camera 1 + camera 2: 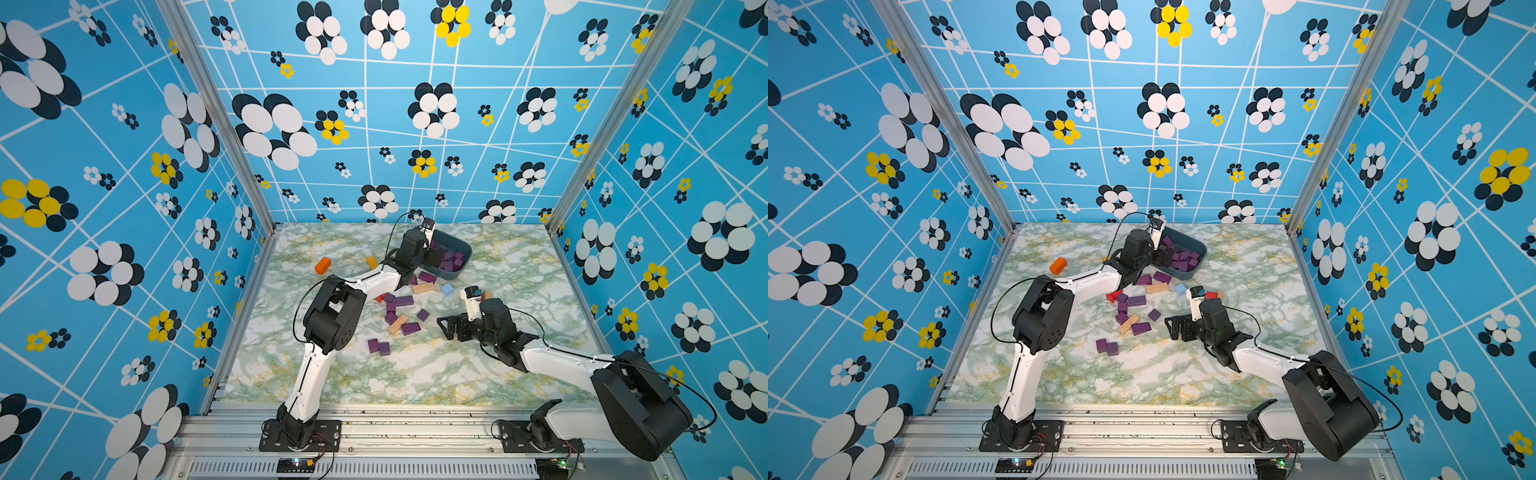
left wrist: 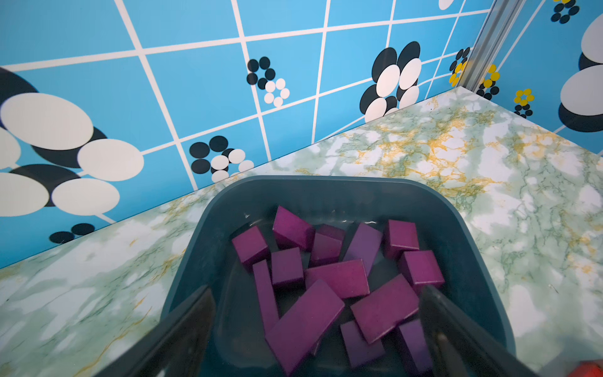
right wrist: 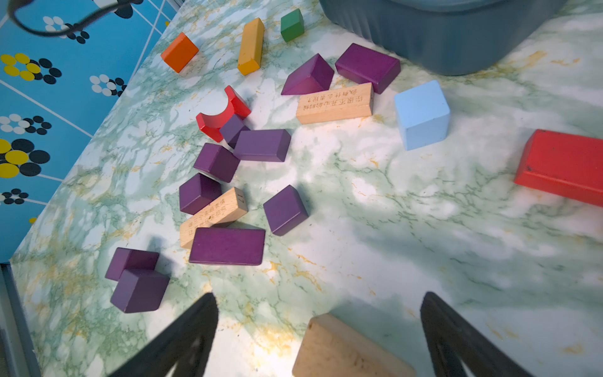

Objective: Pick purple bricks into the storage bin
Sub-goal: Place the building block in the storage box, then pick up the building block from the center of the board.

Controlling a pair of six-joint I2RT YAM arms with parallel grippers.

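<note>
The left gripper (image 2: 316, 292) and right gripper (image 3: 319, 294) are hanging open, empty. Left should be rising straight up, not bumping purple wooden bricks (image 2: 339, 277) inside the teal plastic bin (image 2: 326, 184).

Purple bricks (image 2: 339, 277) look matt wood; storage bin (image 2: 326, 187) smooth plastic.

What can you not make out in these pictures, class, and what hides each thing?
- Both top views: one end of the storage bin sits behind the left arm, so the purple bricks inside cannot be counted.
- Left wrist view: the same bin is cut off by the picture's edge.
- Right wrist view: the tan block by the right tool is cut off by the edge.
- Right wrist view: the red bar is cut off by the edge.
</note>
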